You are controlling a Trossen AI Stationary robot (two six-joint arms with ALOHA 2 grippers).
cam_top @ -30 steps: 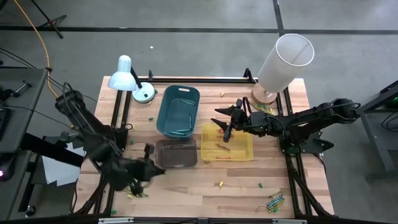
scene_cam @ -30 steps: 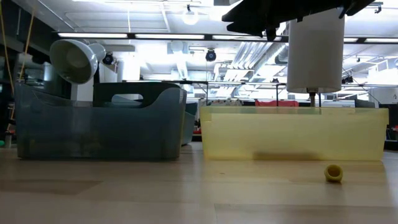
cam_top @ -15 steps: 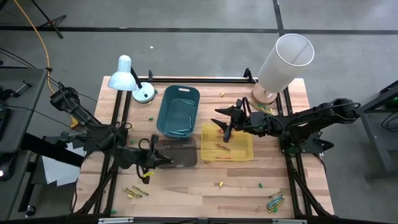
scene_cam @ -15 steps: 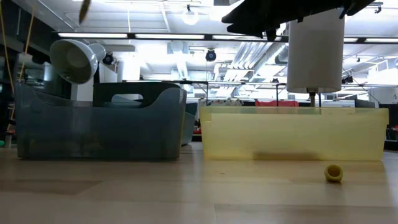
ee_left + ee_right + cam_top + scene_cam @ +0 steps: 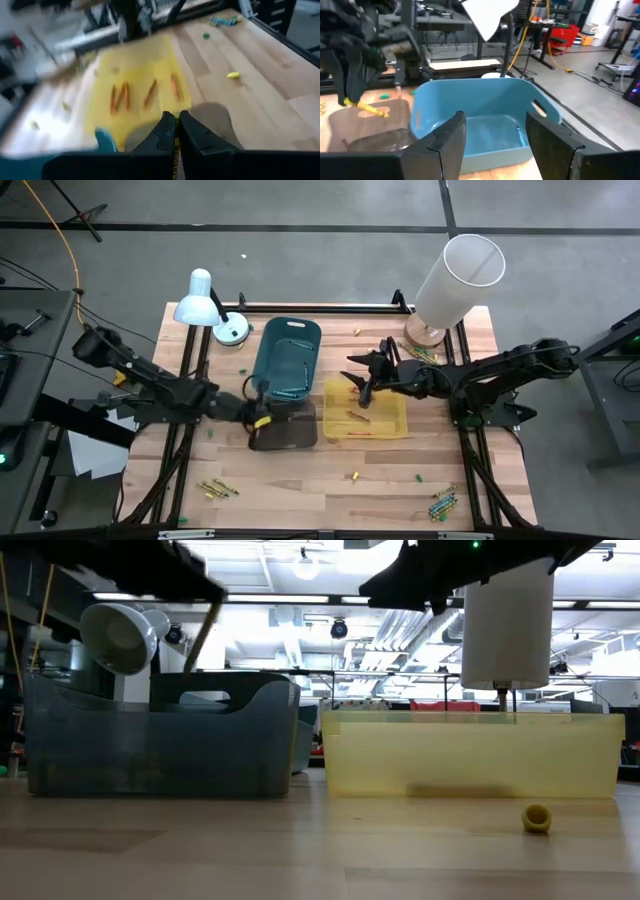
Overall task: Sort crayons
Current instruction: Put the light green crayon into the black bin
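My left gripper [image 5: 257, 416] is shut on a yellow crayon [image 5: 263, 421] above the left rim of the grey bin [image 5: 285, 430]. The right wrist view shows this crayon [image 5: 370, 108] over the grey bin [image 5: 375, 127]. My right gripper [image 5: 358, 380] hangs open and holds nothing, above the far left corner of the yellow bin [image 5: 395, 425], facing the blue bin [image 5: 485, 110]. Several orange crayons [image 5: 145, 95] lie on the yellow bin's floor. Loose crayons lie near the front left [image 5: 218, 488] and front right [image 5: 443, 505] of the table. My left gripper pinches the yellow crayon between its two fingertips [image 5: 167, 127]; the crayon's end [image 5: 176, 152] shows in the slit between them. The fingers come slanting down from the table's left. The crayon [image 5: 374, 110] sticks out sideways below the fingertips, over the left part of the grey bin.
The blue bin [image 5: 287, 358] stands behind the grey one. A white desk lamp [image 5: 205, 305] is at the far left and a white shaded lamp [image 5: 455, 280] at the far right. A yellow crayon [image 5: 354, 476] and a green bit [image 5: 417, 477] lie on the front boards.
My left gripper, shut on the yellow crayon throughout, has swung from the front left of the table toward the far edge and the right, coming lower, and now stands over the grey bin's left rim. The right arm has kept still.
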